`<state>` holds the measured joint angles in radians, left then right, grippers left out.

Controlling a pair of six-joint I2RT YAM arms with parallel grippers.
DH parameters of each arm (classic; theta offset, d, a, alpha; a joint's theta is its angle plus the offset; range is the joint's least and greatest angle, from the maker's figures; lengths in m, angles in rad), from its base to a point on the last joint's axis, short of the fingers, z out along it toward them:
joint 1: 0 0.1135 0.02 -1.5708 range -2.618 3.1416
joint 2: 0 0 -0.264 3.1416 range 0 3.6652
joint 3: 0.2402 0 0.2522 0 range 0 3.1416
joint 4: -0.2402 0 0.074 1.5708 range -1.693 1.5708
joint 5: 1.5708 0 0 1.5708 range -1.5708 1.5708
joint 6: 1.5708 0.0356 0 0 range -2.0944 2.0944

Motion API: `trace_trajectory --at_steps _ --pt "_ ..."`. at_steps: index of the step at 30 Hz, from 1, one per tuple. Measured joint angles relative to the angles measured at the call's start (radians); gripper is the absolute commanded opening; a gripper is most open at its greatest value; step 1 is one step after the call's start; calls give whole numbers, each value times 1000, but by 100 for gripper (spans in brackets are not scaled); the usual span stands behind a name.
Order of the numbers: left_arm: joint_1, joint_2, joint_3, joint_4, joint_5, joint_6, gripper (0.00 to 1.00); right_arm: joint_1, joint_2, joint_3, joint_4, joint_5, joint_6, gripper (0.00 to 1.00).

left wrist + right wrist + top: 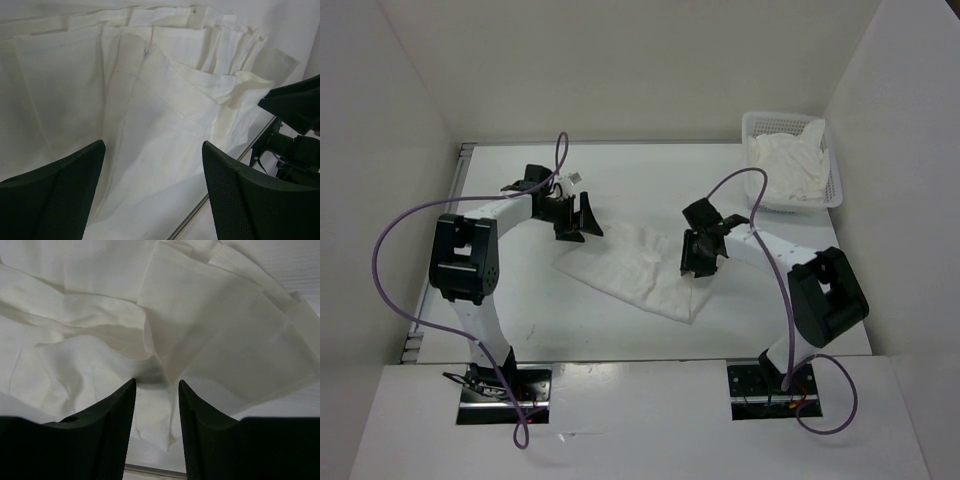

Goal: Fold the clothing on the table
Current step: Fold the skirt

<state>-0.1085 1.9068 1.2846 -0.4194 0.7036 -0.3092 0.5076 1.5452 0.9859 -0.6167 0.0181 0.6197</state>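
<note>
The clothing [640,275] lies beneath the down-tilted, spread left hand [578,232] and half-parted right hand [700,265].

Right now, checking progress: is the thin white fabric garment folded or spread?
Partly folded: the thin white fabric garment lies in overlapping layers.

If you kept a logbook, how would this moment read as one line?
clothing: spread creased on table | left gripper: open, above its left end | right gripper: open, at its right edge
</note>
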Motion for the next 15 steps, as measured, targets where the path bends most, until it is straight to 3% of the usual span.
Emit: trace_trajectory --at_steps 3,7,8,9,10,15 --pt "0 9 0 0 1 1 73 -5 66 -1 29 -12 -5 42" --pt "0 19 0 1 14 2 46 -5 107 -1 52 -38 -19 16" --pt "0 21 0 1 21 3 39 -5 108 -1 55 -45 -22 3" --pt "0 23 0 0 26 8 16 -6 104 0 56 -50 -22 0" --pt "0 24 0 0 29 4 2 -6 98 0 56 -52 -22 0" --pt "11 24 -4 12 45 14 0 -18 -29 11 34 -31 -14 0"
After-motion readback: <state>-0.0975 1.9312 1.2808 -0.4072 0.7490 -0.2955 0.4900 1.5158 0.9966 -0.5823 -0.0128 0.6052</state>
